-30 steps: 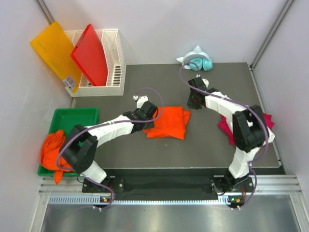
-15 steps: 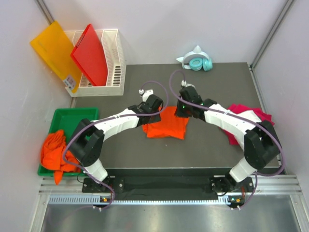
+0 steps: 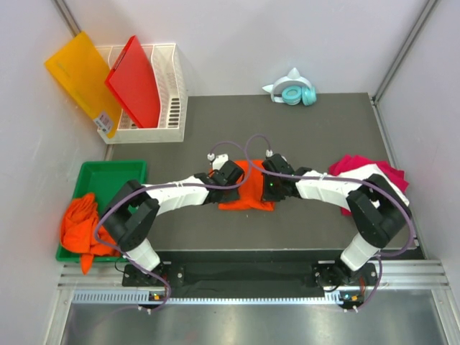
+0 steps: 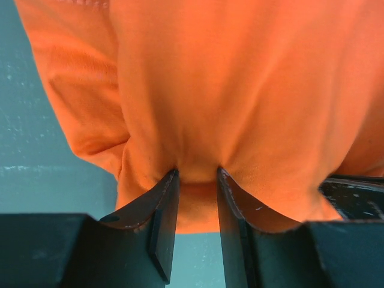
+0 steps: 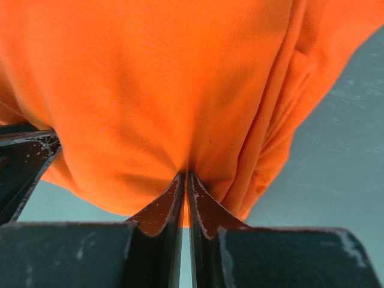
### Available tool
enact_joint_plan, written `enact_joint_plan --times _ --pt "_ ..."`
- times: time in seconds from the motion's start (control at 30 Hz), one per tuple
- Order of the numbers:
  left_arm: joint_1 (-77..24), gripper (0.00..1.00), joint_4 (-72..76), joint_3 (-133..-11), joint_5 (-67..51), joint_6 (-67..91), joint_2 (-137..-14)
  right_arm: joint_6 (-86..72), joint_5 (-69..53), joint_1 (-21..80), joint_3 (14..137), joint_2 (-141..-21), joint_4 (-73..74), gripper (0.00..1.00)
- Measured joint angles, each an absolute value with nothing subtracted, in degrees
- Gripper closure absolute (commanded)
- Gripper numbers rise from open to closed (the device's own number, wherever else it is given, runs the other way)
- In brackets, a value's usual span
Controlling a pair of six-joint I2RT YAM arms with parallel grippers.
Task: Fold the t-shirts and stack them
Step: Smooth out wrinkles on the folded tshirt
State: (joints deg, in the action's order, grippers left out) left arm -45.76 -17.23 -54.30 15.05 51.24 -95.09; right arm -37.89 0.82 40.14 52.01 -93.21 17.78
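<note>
Both arms have swung inward since a second ago: the left claw (image 3: 239, 184) and the right claw (image 3: 267, 189) now meet over the orange t-shirt (image 3: 250, 196). It sits on the dark worktop (image 3: 323, 136), off to the right of the green tray (image 3: 108, 167) and well apart from it. The shirt lay wider and flatter before; now it is bunched narrower between the two claws. The left claw, part-way closed, pinches a thick fold of the cloth, and the right claw, almost fully closed, nips a thin fold. The magenta t-shirt (image 3: 348, 164), farther right of the tray, shows more now that the right arm has moved off it. A heap of orange t-shirts (image 3: 79, 223) still hangs over the tray's near left corner
</note>
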Motion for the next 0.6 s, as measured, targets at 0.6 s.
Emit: enact_joint_plan --times 0.6 --pt "-47.0 0.62 -20.4 -55.2 18.0 51.2 -89.4 -37.0 4.6 41.2 57.3 -89.9 21.8 0.92"
